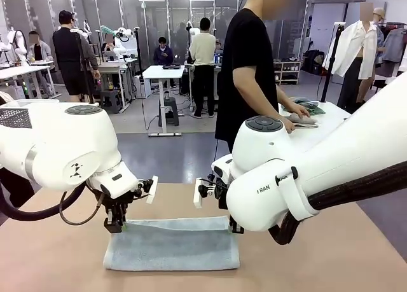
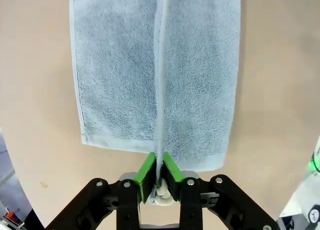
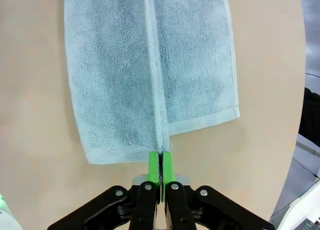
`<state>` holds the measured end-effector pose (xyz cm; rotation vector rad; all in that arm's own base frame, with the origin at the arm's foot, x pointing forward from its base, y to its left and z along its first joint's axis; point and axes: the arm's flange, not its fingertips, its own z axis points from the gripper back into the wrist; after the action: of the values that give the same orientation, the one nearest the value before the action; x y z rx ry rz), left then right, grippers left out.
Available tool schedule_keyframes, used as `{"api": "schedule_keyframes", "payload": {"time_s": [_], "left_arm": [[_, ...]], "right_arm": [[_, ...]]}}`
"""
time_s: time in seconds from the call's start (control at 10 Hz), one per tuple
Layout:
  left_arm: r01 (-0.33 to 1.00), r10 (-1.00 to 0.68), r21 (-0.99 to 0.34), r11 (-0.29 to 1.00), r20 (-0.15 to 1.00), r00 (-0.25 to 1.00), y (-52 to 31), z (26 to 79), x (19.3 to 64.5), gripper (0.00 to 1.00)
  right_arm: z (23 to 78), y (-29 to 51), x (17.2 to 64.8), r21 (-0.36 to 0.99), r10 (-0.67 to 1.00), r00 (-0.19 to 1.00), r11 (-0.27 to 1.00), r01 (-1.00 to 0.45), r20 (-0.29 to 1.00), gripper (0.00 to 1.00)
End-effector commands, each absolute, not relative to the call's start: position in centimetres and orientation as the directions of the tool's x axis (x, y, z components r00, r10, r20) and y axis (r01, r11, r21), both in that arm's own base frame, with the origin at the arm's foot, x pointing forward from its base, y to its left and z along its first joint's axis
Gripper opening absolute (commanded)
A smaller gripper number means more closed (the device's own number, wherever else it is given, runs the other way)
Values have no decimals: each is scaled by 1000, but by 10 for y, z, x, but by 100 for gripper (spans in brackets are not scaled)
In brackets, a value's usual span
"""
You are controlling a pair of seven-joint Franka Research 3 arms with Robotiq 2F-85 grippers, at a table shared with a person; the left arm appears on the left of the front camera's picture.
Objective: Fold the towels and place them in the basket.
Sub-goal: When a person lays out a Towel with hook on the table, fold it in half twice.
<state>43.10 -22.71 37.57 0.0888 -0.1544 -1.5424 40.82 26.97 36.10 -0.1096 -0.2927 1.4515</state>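
A pale blue-grey towel (image 1: 172, 247) lies doubled over on the tan table (image 1: 51, 260), its upper layer's edge raised along the far side. My left gripper (image 1: 115, 227) is shut on that raised edge at the towel's left end. In the left wrist view the green pads (image 2: 149, 170) pinch the hem of the towel (image 2: 120, 79). My right gripper (image 1: 233, 227) is shut on the same edge at the right end, partly hidden behind its own arm. The right wrist view shows its pads (image 3: 154, 166) clamped on the towel (image 3: 115, 79). The basket is partly in view at the left edge, behind my left arm.
Bare tan tabletop surrounds the towel on all sides. A person in a black shirt (image 1: 245, 63) stands beyond the far edge, one hand on cloths on a white side table (image 1: 327, 117) at the back right.
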Motion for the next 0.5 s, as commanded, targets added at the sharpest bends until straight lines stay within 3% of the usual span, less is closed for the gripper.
{"api": "schedule_keyframes", "payload": {"time_s": [0.0, 0.1, 0.2, 0.4], "left_arm": [[987, -999, 156, 30, 46, 23, -223, 378, 428, 0], [987, -999, 156, 30, 46, 23, -223, 378, 428, 0], [988, -999, 155, 27, 44, 20, -228, 376, 431, 9], [990, -989, 136, -36, 134, -55, -225, 368, 453, 9]], "right_arm": [[364, 267, 408, -255, 987, 93, 124, -959, 133, 0], [364, 267, 408, -255, 987, 93, 124, -959, 133, 0], [361, 270, 408, -250, 987, 90, 121, -961, 130, 3], [361, 280, 437, -292, 982, 49, 102, -951, 182, 3]]}}
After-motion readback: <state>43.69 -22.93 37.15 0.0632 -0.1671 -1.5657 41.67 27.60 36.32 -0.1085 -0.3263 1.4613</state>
